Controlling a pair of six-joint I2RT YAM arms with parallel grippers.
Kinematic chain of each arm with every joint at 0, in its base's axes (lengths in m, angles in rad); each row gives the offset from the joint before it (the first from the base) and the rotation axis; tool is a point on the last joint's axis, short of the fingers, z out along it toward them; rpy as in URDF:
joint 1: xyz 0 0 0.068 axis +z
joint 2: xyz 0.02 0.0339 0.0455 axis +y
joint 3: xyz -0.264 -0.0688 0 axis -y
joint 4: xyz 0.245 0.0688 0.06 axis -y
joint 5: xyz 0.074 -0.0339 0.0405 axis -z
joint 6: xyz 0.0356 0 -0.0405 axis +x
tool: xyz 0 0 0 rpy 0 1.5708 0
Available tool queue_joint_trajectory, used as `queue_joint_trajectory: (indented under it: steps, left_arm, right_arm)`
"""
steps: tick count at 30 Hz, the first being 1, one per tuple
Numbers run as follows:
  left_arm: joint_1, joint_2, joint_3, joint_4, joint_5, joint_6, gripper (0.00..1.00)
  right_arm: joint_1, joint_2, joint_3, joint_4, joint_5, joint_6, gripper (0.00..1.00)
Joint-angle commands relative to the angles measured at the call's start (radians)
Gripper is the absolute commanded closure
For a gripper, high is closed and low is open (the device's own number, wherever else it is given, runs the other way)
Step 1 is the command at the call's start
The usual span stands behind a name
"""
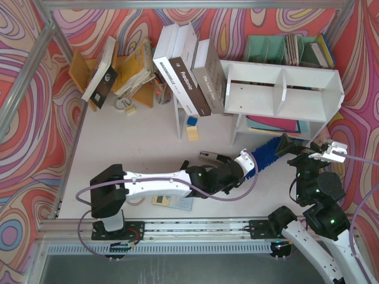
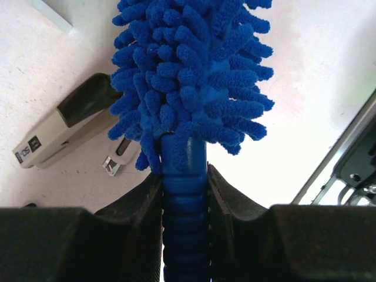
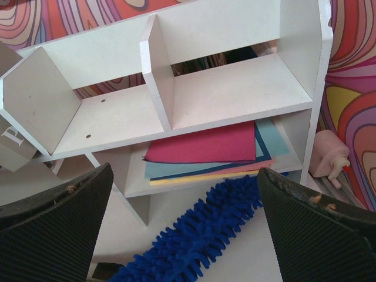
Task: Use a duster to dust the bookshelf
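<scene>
The white bookshelf (image 1: 284, 89) stands at the back right, its two box compartments (image 3: 235, 94) bare. Coloured paper sheets (image 3: 205, 144) lie on its lower tier. The fluffy blue duster (image 1: 266, 155) is held up in front of the shelf, its head (image 3: 200, 235) pointing at the lower tier's right end. My left gripper (image 1: 247, 163) is shut on the duster's ribbed blue handle (image 2: 185, 194), just below the fluffy head (image 2: 194, 76). My right gripper (image 1: 308, 149) hovers above the duster head, facing the shelf. Its jaws are wide open with nothing held, and its black fingers (image 3: 53, 229) frame the view.
A black and grey stapler (image 2: 64, 126) lies left of the duster. Large books (image 1: 189, 83) lean against the shelf's left side. A green file organiser (image 1: 284, 50) stands behind it and a yellow book rack (image 1: 118, 71) at the back left. A calculator (image 1: 172, 201) lies near the left arm.
</scene>
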Motion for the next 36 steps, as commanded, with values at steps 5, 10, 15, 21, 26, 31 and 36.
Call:
queue_joint_trajectory:
  steps: [5,10,15,21,26,31,36]
  left_arm:
    - [-0.007,-0.039,-0.014,0.12,0.097,0.028,1.0]
    - [-0.007,-0.007,-0.054,0.098,0.127,0.028,1.0]
    - [-0.005,0.015,-0.091,0.076,0.123,0.033,1.0]
    - [-0.011,-0.044,-0.117,0.074,0.116,0.027,1.0]
    - [-0.029,-0.144,-0.14,0.089,0.085,0.029,1.0]
    - [-0.03,-0.232,-0.182,0.122,0.057,0.027,1.0]
    - [0.002,-0.234,-0.185,0.097,0.081,0.033,1.0]
  right_arm:
    - [0.002,-0.007,-0.002,0.022,0.019,-0.014,0.01]
    - [0.003,-0.009,-0.004,0.02,0.02,-0.014,0.01]
    - [0.003,-0.006,-0.004,0.024,0.019,-0.014,0.01]
    - [0.002,-0.006,-0.003,0.021,0.021,-0.013,0.01]
    - [0.003,0.006,-0.004,0.024,0.019,-0.014,0.01]
    - [0.003,0.008,-0.004,0.024,0.019,-0.017,0.01]
    - [0.002,0.014,-0.004,0.026,0.019,-0.017,0.01]
